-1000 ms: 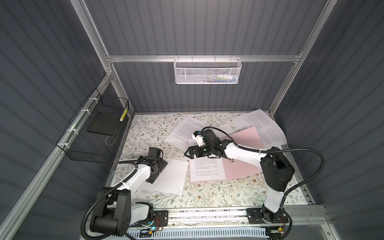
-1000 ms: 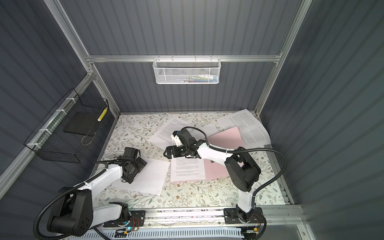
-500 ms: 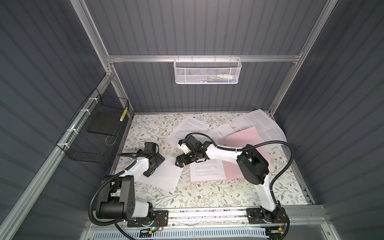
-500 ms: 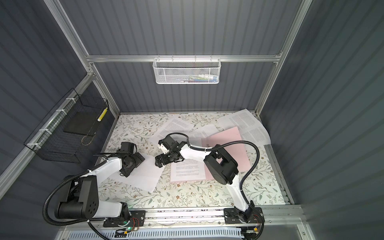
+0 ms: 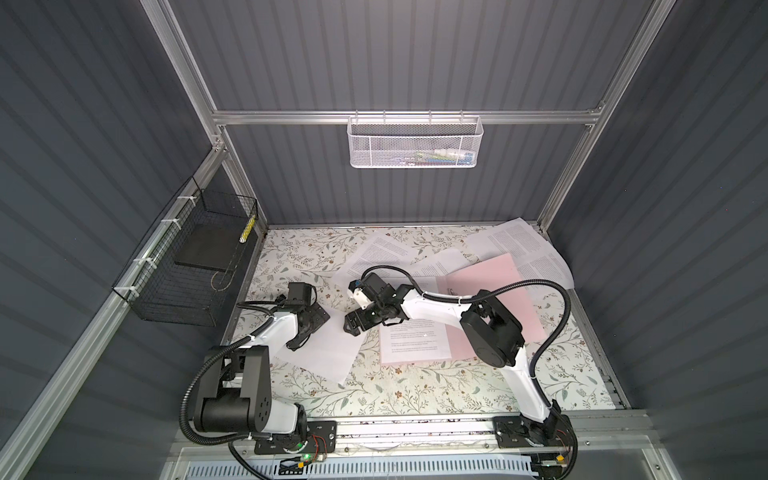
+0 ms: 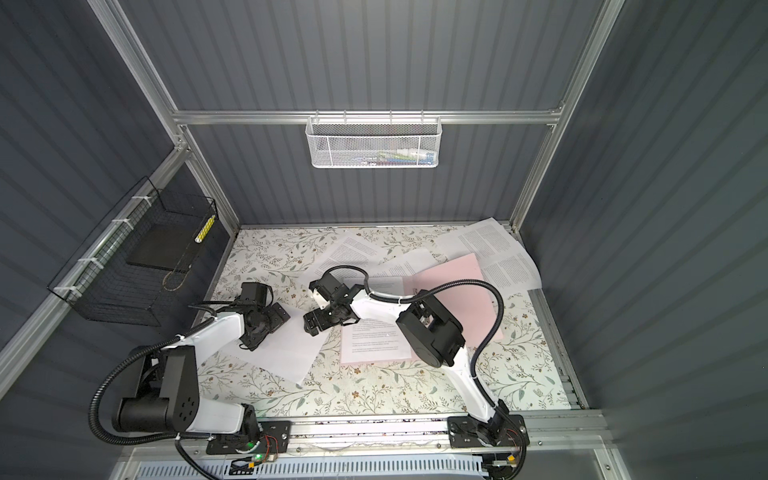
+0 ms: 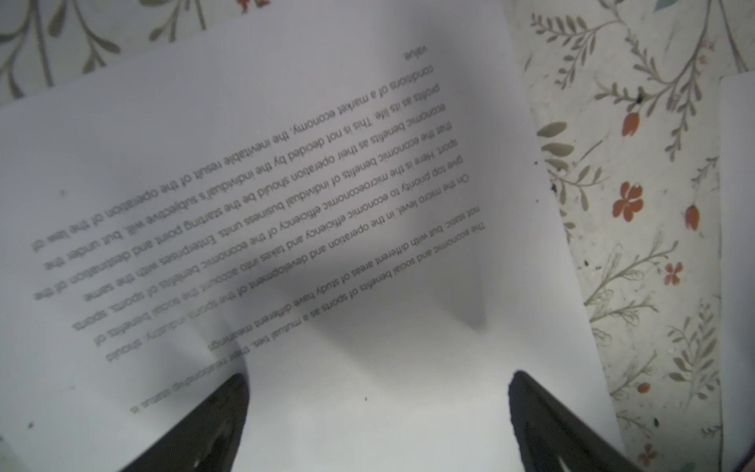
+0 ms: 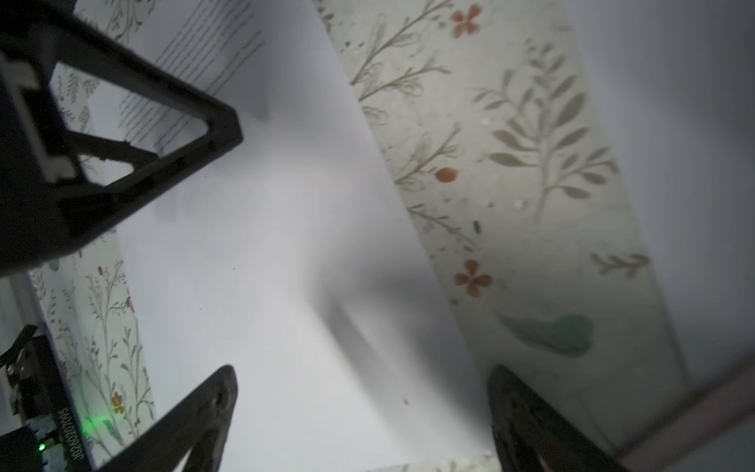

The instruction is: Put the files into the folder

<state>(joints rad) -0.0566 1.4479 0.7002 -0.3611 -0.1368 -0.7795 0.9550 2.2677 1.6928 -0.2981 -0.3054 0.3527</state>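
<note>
Your left end effector hangs with its jaws spread wide over a white paper sheet printed with small black text. Nothing sits between them, and whether the tips touch the paper cannot be told. Your right end effector, reached across the middle, is spread as well and grips nothing. One finger is above that sheet's blank margin, the other above the floral-patterned bench. In both top views the two end effectors face each other across the sheet's far corner, near but apart. Just right of them the thin pale pink rectangular folder lies flat on the bench beneath your right arm, a second printed sheet resting on its near-left part. More printed sheets lie scattered beyond the folder toward the back right corner.
</note>
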